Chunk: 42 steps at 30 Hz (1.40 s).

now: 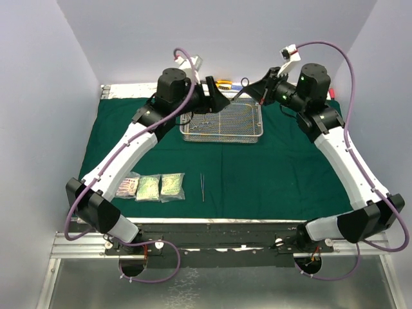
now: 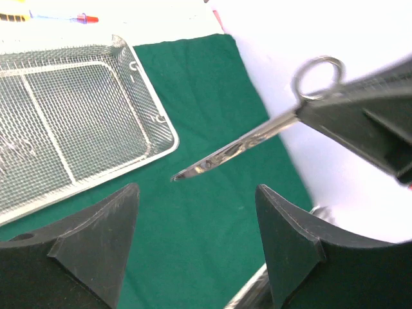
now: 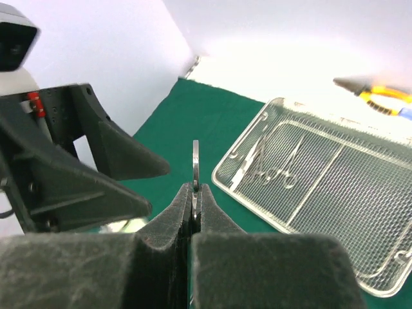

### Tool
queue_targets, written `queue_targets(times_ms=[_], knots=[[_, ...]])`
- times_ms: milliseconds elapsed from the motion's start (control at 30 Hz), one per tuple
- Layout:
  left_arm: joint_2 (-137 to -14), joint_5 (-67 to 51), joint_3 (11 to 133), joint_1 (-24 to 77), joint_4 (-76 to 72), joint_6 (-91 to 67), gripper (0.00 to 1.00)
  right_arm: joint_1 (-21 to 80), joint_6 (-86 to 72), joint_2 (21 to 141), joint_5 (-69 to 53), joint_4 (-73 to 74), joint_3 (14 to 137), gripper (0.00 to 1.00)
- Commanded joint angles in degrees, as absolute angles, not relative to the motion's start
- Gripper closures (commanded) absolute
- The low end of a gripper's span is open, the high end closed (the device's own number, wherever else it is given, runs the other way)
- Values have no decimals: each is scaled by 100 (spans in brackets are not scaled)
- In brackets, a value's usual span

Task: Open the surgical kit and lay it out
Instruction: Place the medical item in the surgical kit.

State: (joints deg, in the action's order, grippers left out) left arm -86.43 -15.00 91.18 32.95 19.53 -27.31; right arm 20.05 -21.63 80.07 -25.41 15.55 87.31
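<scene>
The dark green cloth (image 1: 277, 167) lies spread over the table. At its back stands the steel wire-mesh tray (image 1: 222, 137), with clamps (image 3: 277, 168) lying in it. My right gripper (image 3: 195, 192) is shut on steel scissors (image 2: 251, 138), held in the air beside the tray, one finger ring (image 3: 196, 158) sticking out past the fingertips. My left gripper (image 2: 196, 238) is open just in front of the scissors' tip, nothing between its fingers. Three clear packets (image 1: 149, 188) and slim forceps (image 1: 202, 187) lie on the cloth near the front.
A yellow-handled tool (image 3: 380, 96) and a pen (image 2: 61, 17) lie on the white surface behind the tray. White walls close in the back and both sides. Both arms meet above the tray's back edge (image 1: 222, 103).
</scene>
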Motion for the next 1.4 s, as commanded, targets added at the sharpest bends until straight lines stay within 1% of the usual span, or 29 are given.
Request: queue_targets(times_ms=[0,67,200,367,533,633,867,1067,1133,1367], knots=[[-8541,-1450,8911,2891,2187,-5565,26,2030,-1439,7692,-2080,191,8263,100],[-8571,-1675,8891,2682,2176,-6256,26,2038,-1209,7554,-2078,-169,8061,99],[-8617,-1778,9039,2646,2163,-7383,26,2110,-777,7328,-2035,-688,7701,99],[-8696,-2433,8520,2646,1551,-9384,28,2444,-80,7314,-1687,-1010,7544,99],[-8475,-2094,8021,2654,1009,-10635,30,2619,98,7312,-1744,-1275,7463,99],[-8404,-1890,7972,2654,828,-11084,31,2661,93,7225,-1894,-1500,7267,99],[-8343,-1675,7972,2654,757,-11427,30,2796,274,7293,-2012,-1406,7222,99],[-8445,-1829,7964,2655,657,-11576,31,3099,523,7414,-1942,-1319,7314,99],[-8483,-1901,7975,2655,600,-11590,34,3237,614,7448,-1873,-1292,7325,99],[-8332,-1912,7588,2655,331,-11795,59,3384,666,7503,-1752,-1367,7293,99]])
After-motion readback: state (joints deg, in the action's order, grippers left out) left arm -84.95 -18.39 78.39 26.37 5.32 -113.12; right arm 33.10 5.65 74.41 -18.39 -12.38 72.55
